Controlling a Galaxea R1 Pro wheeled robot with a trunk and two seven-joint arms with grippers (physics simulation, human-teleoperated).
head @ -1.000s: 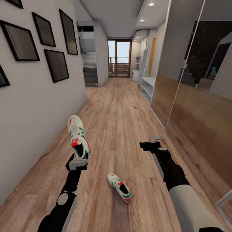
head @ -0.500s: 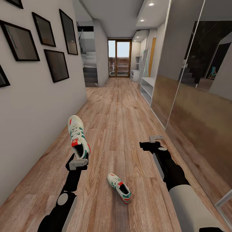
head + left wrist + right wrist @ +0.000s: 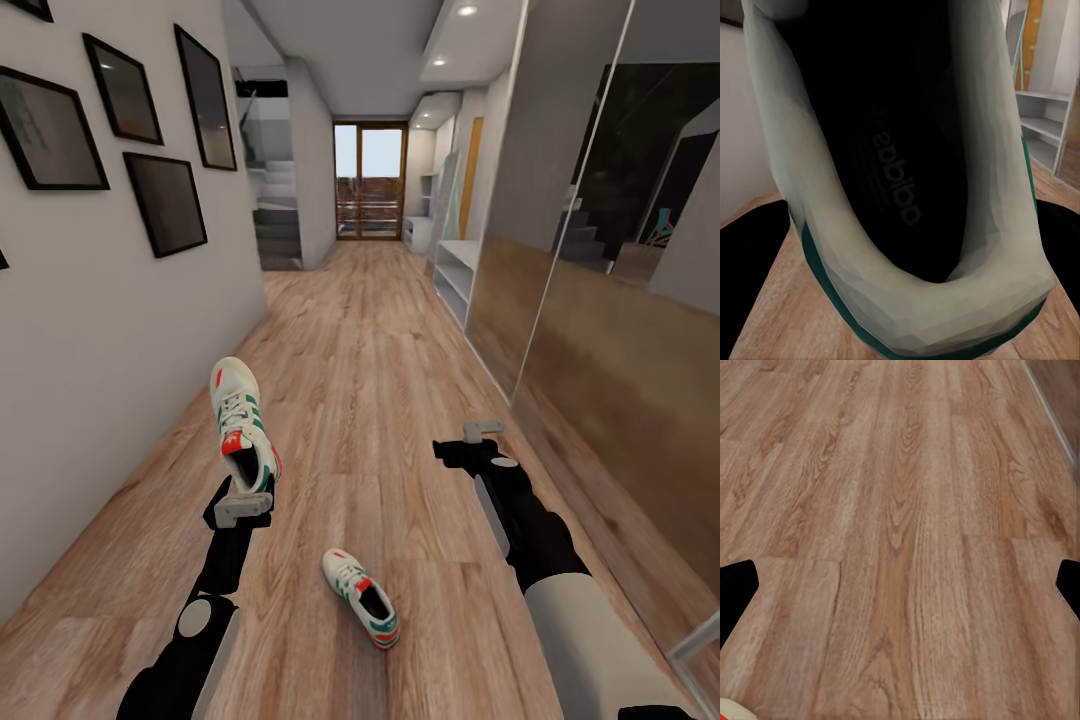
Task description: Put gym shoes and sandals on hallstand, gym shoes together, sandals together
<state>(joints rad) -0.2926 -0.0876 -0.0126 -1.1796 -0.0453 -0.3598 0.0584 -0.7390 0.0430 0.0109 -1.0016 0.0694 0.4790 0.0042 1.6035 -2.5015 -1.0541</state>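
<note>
Holding one gym shoe [image 3: 244, 425] upright by its heel, the left gripper [image 3: 243, 497] is clamped on it above the corridor floor [image 3: 380, 340]. A second gym shoe [image 3: 361, 598] lies on the floor between both arms. The right gripper [image 3: 478, 440] hangs empty, fingers spread wide. Far ahead of it stands the hallstand [image 3: 458, 272].

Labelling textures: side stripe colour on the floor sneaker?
Green, on the white lace-up sneaker lying on the wood-plank floor; clearest in head view.

shoes [image 3: 361, 611]: white, green stripes, red-orange accents | floor [image 3: 380, 350]: light brown wood grain | picture frames [image 3: 165, 203]: black
</note>
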